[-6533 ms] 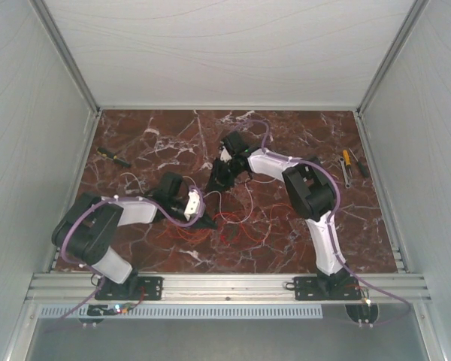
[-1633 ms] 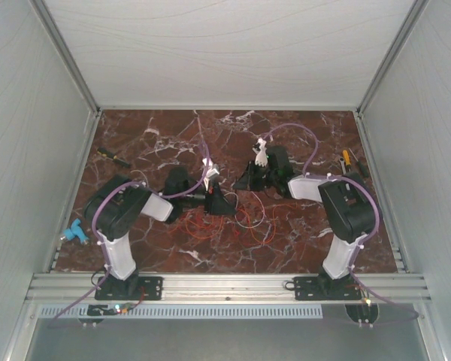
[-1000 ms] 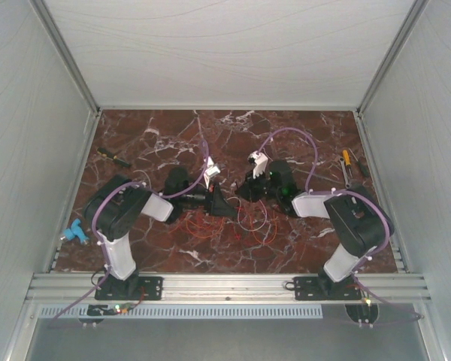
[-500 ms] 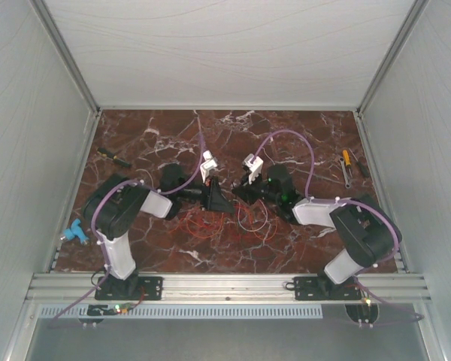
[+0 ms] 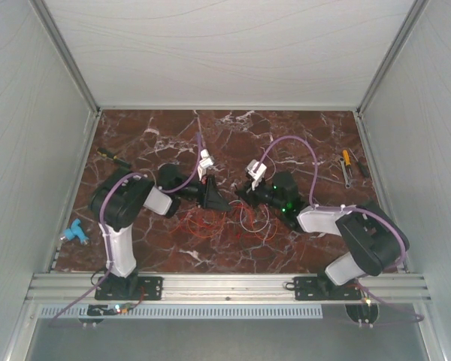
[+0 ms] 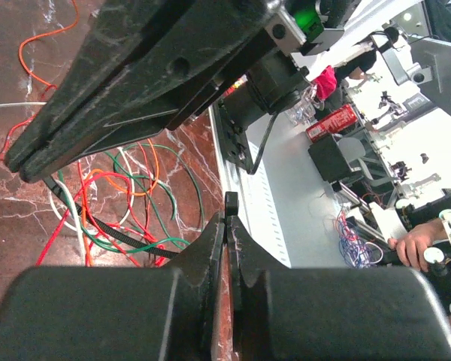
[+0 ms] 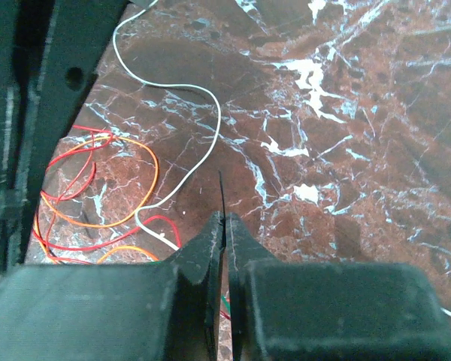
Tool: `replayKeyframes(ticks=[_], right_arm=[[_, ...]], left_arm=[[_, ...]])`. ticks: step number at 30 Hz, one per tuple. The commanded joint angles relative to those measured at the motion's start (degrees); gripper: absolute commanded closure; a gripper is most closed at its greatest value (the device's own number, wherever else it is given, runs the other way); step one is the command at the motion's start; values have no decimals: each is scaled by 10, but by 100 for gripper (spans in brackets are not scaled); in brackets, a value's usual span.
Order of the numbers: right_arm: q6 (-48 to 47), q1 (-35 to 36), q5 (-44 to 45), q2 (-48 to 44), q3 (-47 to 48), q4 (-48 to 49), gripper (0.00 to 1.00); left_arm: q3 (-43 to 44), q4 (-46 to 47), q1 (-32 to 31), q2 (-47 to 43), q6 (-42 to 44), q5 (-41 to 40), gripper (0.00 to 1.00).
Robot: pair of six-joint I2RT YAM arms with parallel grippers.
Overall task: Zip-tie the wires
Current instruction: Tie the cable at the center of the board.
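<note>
The wires point(image 5: 227, 223), thin red, orange, white and green loops, lie on the marble between the two arms; they also show in the left wrist view point(image 6: 98, 207) and the right wrist view point(image 7: 109, 184). My left gripper point(image 5: 215, 200) point(image 6: 227, 222) is shut on one end of the black zip tie point(image 6: 231, 201), whose strip runs under the wires. My right gripper point(image 5: 243, 197) point(image 7: 224, 220) is shut on a thin black strip end of the zip tie point(image 7: 221, 192). The two grippers face each other, tips close, just above the wires.
A yellow-handled screwdriver point(image 5: 346, 159) and other tools lie at the table's right edge. A dark-handled screwdriver point(image 5: 114, 156) lies at the back left. A blue object point(image 5: 74, 232) sits at the left edge. White walls enclose three sides.
Both arms have swung in from earlier poses. The grippers have risen tip to tip over the wires, and the right arm's elbow has moved out to the right.
</note>
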Motion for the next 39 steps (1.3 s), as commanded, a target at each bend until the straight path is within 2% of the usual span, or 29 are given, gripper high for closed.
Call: replayKeyframes(ticks=[1, 13, 24, 39], right_arm=[[-55, 16, 4, -27, -6, 30, 100], [-130, 56, 13, -71, -36, 10, 100], [-145, 69, 28, -78, -50, 20, 100], [-220, 90, 70, -85, -81, 69, 100]], left_arm=[[13, 61, 5, 6, 2, 6, 100], [57, 72, 4, 33, -70, 38, 100], [64, 75, 4, 24, -99, 58, 100], [85, 80, 4, 46, -201, 99, 100]])
